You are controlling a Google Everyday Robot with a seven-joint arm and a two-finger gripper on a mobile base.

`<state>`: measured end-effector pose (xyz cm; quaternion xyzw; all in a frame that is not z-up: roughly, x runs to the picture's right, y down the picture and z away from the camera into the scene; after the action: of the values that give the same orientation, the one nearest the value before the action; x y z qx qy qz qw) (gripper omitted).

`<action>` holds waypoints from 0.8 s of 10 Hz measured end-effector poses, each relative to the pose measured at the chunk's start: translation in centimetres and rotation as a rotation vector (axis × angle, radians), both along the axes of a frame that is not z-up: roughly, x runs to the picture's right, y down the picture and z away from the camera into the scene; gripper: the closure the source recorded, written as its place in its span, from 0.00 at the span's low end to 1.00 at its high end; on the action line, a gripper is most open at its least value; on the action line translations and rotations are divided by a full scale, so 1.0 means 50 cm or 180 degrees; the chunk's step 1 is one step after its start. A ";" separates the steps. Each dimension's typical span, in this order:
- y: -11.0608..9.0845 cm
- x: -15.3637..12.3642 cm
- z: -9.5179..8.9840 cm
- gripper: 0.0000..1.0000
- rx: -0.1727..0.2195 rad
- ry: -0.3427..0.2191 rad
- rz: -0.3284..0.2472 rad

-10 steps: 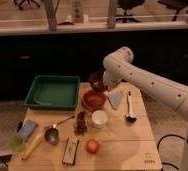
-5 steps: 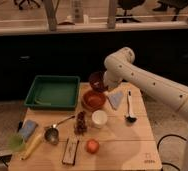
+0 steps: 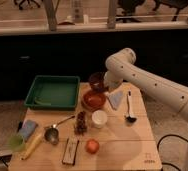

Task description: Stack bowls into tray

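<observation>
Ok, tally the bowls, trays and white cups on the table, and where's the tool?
Round bowls: 2 (dark maroon-brown bowl, red-orange bowl)
Shallow green plastic tray: 1
White cup: 1
Total: 4
Tool: beside the dark maroon-brown bowl.

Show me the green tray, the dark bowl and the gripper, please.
green tray (image 3: 54, 92): camera view, on its bare floor.
dark bowl (image 3: 95, 79): camera view, on its inside.
gripper (image 3: 107, 86): camera view, on its tip, close beside the dark bowl's right side.
</observation>
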<state>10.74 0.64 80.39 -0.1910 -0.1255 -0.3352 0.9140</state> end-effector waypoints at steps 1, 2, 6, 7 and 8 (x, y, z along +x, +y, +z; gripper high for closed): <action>0.000 -0.001 0.000 0.98 0.0003 -0.0015 -0.0016; 0.001 -0.002 0.000 0.98 -0.0001 -0.0036 -0.0028; 0.020 -0.025 0.008 0.98 0.0024 -0.0235 -0.0166; 0.029 -0.037 0.012 0.98 0.0017 -0.0310 -0.0232; 0.038 -0.046 0.015 0.98 0.0007 -0.0358 -0.0281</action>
<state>8.43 2.54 81.16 -0.1762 -0.1677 -0.3855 0.8901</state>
